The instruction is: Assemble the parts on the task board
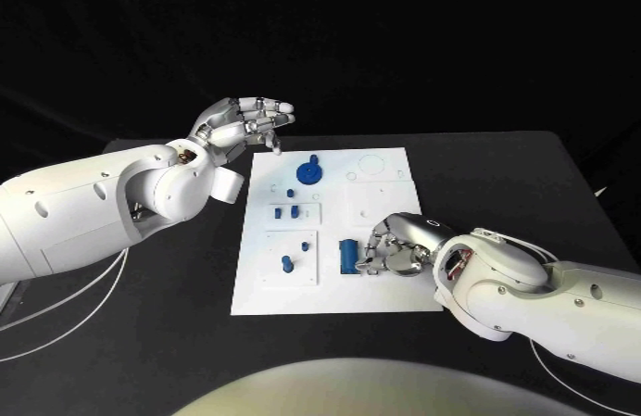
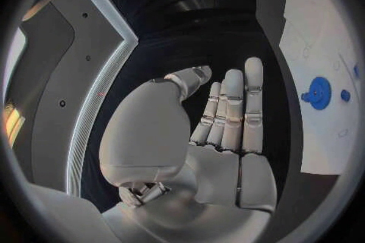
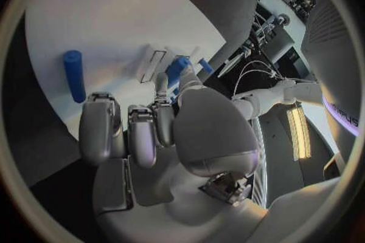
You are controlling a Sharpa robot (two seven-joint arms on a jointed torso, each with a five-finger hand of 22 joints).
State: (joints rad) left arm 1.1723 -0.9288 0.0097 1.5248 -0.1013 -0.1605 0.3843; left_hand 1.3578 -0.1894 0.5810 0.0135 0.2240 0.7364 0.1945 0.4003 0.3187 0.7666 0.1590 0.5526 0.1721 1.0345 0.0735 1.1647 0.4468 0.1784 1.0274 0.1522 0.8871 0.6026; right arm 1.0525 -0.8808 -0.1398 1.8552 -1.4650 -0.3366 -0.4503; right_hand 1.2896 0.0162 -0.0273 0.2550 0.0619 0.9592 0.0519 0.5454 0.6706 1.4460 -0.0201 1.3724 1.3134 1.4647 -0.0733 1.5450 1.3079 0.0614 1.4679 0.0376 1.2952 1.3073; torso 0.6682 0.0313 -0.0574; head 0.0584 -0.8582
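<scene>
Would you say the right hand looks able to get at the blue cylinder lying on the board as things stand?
Probably yes. The right hand sits just beside the blue cylinder on the task board, holding nothing, and no other part lies between its fingers and the cylinder. The left hand hovers far off.

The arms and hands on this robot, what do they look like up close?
Both arms are bulky, with smooth glossy white shells. The left arm trails thin white cables below it; the right arm shows a reddish patch in a gap near its wrist. Each ends in a silver, human-shaped hand, the left hand and the right hand, with segmented metallic fingers and a rounded palm cover.
</scene>
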